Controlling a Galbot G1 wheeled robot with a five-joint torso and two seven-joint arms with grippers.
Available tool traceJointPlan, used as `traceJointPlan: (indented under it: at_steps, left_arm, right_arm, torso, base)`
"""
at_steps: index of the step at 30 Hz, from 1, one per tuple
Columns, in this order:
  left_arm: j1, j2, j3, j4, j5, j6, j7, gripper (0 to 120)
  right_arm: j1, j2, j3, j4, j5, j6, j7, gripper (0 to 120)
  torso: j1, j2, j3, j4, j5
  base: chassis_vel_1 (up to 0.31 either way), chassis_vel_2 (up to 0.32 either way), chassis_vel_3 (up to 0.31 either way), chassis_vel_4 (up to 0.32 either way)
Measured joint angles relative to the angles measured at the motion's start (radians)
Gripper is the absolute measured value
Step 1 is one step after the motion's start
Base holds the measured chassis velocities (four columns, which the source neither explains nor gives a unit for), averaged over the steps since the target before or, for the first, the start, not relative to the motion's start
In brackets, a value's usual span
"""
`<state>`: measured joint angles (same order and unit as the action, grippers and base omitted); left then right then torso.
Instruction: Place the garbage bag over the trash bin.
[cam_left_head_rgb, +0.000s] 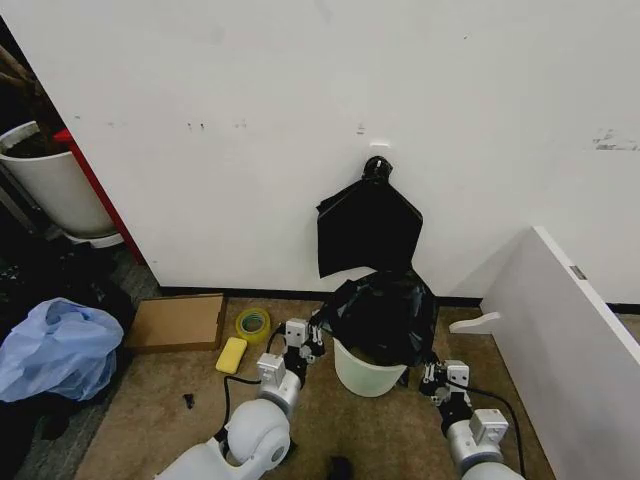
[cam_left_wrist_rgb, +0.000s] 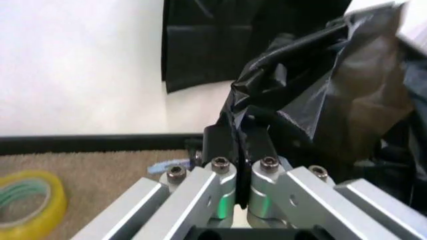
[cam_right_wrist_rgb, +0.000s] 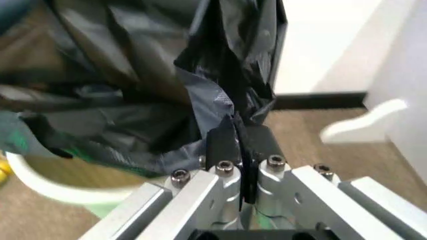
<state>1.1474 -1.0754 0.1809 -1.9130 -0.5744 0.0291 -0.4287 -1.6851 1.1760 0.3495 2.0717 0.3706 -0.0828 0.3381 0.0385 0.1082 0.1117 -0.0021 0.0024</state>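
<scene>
Trash bin on floor below wall. Garbage bag bunched over bin's rim, draped across top. Left end effector at bin's left, pinched tight on bag edge. Right end effector at bin's right, clamped on bag edge.
</scene>
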Motion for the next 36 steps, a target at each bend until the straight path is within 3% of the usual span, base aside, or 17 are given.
traceJointPlan:
  at_steps: [5,16,36]
  left_arm:
    - [0.025,0.007,0.001,-0.015,0.012,0.014,-0.006,0]
    - [0.088,0.036,-0.015,-0.030,0.011,0.042,-0.018,0]
    - [0.109,0.080,-0.020,-0.028,-0.014,0.093,-0.019,0]
  right_arm:
    - [-0.005,0.004,-0.020,0.007,-0.051,-0.002,0.051,0]
    - [0.060,-0.018,-0.085,0.000,-0.048,-0.158,0.132,0]
    - [0.114,-0.065,-0.124,-0.008,0.002,-0.364,0.155,0]
  torso:
    - [0.000,0.000,0.000,0.0002,0.0001]
    - [0.000,0.000,0.000,0.0002,0.0001]
    - [0.000,0.000,0.000,0.0002,0.0002]
  base:
    - [0.000,0.000,0.000,0.000]
    - [0.000,0.000,0.000,0.000]
    - [0.000,0.000,0.000,0.000]
